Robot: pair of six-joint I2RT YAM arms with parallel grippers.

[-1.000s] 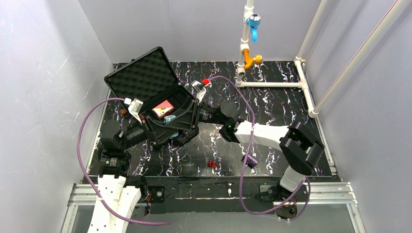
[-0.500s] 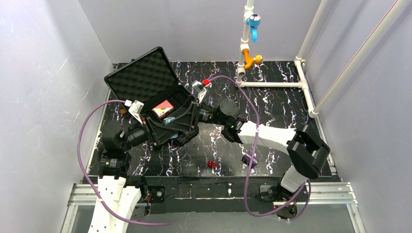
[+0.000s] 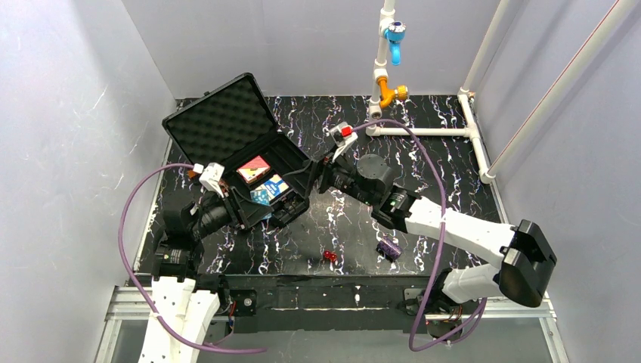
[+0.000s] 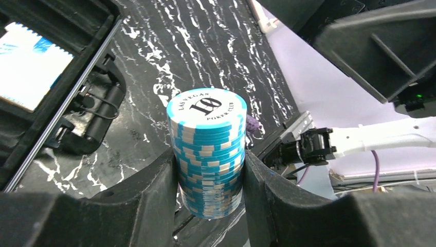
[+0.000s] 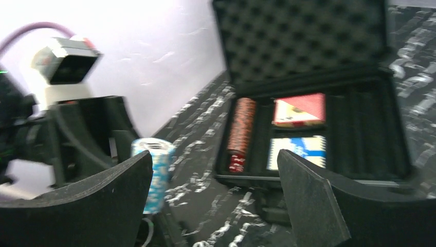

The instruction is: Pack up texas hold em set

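Grip first: the left gripper [image 4: 211,160] is clamped on the blue chip stack [image 4: 207,149], held by the front edge of the open case [image 5: 360,128]. The right gripper [image 5: 213,159] (jaws wide, empty) has just drawn back from it, uncovering the blue card box [image 5: 297,152] beside the red card box [image 5: 300,109]. So the slots look free for the stack — purple chips [image 3: 389,248] and red dice [image 3: 329,255] wait on the table [image 3: 453,166].

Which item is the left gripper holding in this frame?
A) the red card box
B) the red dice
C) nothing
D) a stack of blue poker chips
D: in the left wrist view the left gripper is clamped on the sides of the stack of blue poker chips, whose top chip reads 10.
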